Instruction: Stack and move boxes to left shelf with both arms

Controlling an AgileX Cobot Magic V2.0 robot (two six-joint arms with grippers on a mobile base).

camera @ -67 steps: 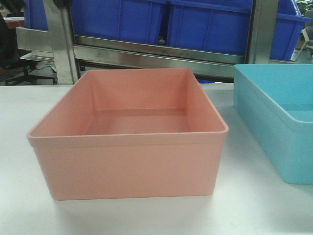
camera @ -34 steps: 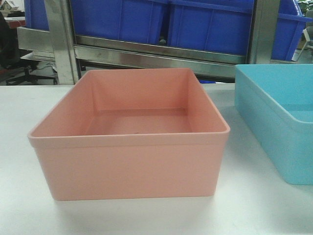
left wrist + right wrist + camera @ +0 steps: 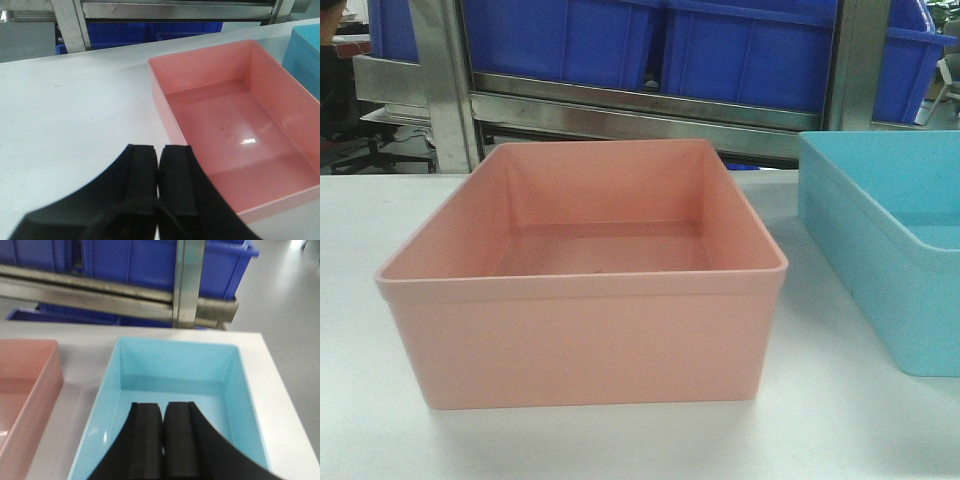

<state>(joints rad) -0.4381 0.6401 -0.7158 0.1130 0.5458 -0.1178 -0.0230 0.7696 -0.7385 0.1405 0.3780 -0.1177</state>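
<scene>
The left gripper (image 3: 158, 150) hangs over the white worktop (image 3: 75, 100). Its jaws are pressed together and hold nothing. The pink box (image 3: 235, 135) sits on the worktop just ahead of these jaws and off to their right, open side up and empty. The blue box (image 3: 170, 375) stands near the pink one, further to the right. A strip of worktop lies between them, so they are apart. The right gripper (image 3: 162, 407) hangs over the blue box, with the near end of the box under its jaws. Those jaws are squeezed together too, with nothing in them. Past both pairs of jaws stands a steel rack (image 3: 640, 108) with dark blue bins (image 3: 560, 40). I cannot tell if the roller shelf is part of it.

I think the job is at its very start: the stacking is not done. Next, one pair of jaws needs to open wide, go down over a box wall, pinch the wall and lift that box into the other one.

Set against the picture from a second ago, nothing much differs. Both boxes stand in the same spots, and no arm shows in the front view.
</scene>
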